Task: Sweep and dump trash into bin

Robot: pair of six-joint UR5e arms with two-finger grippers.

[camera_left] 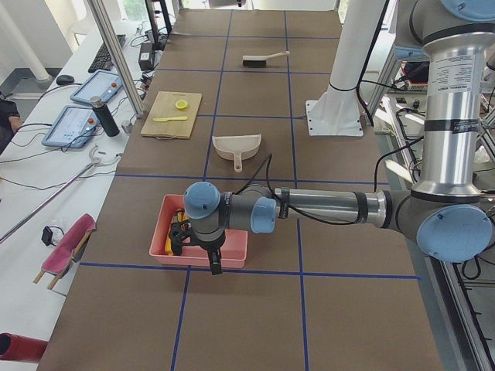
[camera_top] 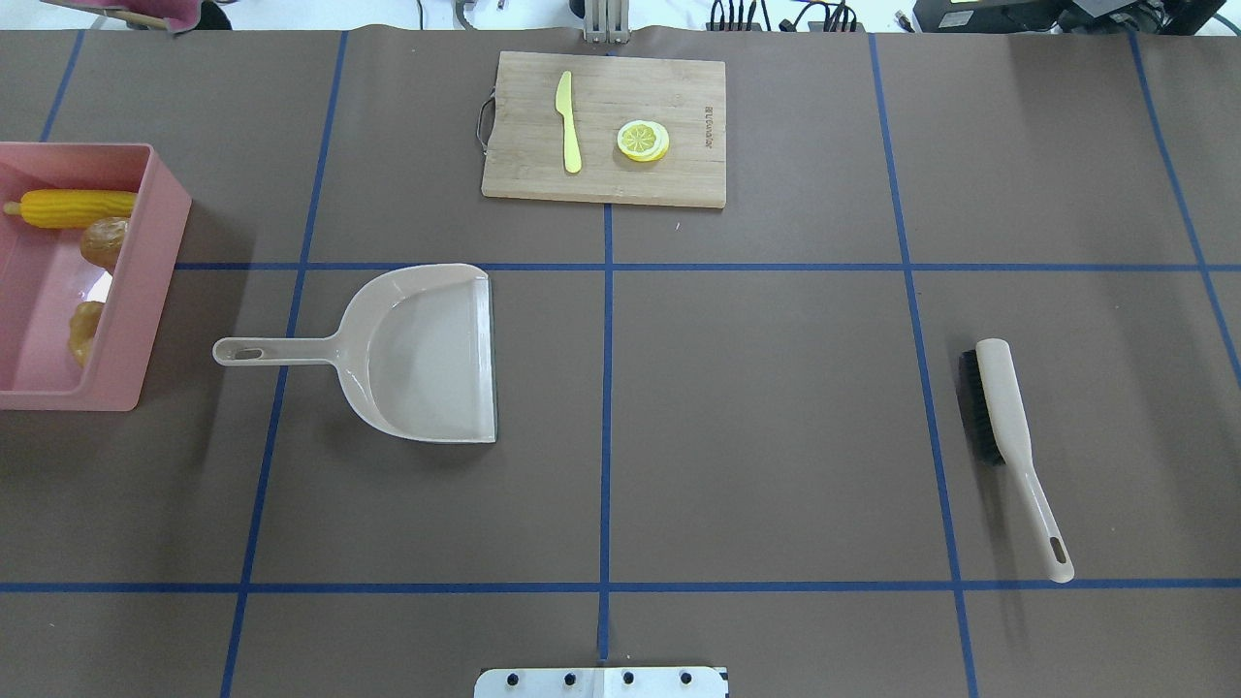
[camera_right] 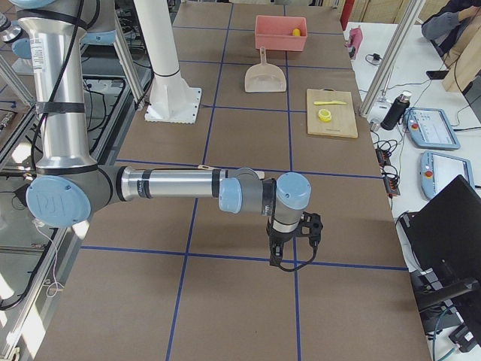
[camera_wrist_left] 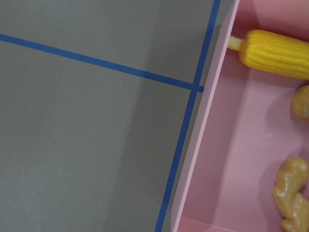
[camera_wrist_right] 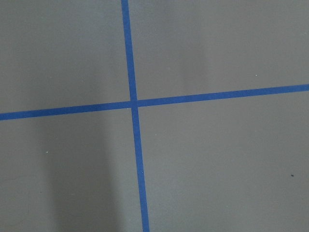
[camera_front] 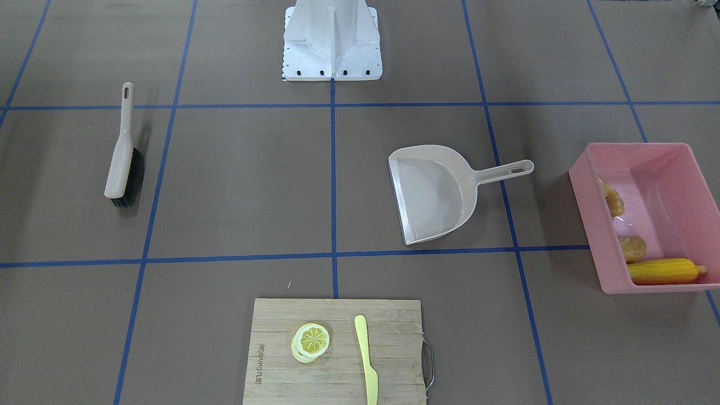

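Cut off: bin (camera_top: 145, 281), at the overhead edge.
Trash: corn cob (camera_top: 78, 207), ginger root (camera_top: 85, 328) and potato-like lump (camera_top: 104, 240) lie inside the bin.
Arms: both stretched level; left gripper (camera_left: 215, 267) beside the bin, right gripper (camera_right: 275, 260) far away.
Jaws: cannot tell for either.

Brand print on cutting board (camera_front: 337, 365) unreadable, UR logo on right arm (camera_right: 173, 183)

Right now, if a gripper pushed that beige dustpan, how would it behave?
The dustpan looks like thin moulded plastic, so probably light and stiff. It lies flat on the table, so a push would likely slide it, not tip it. Pushed at its long handle, it may pivot.
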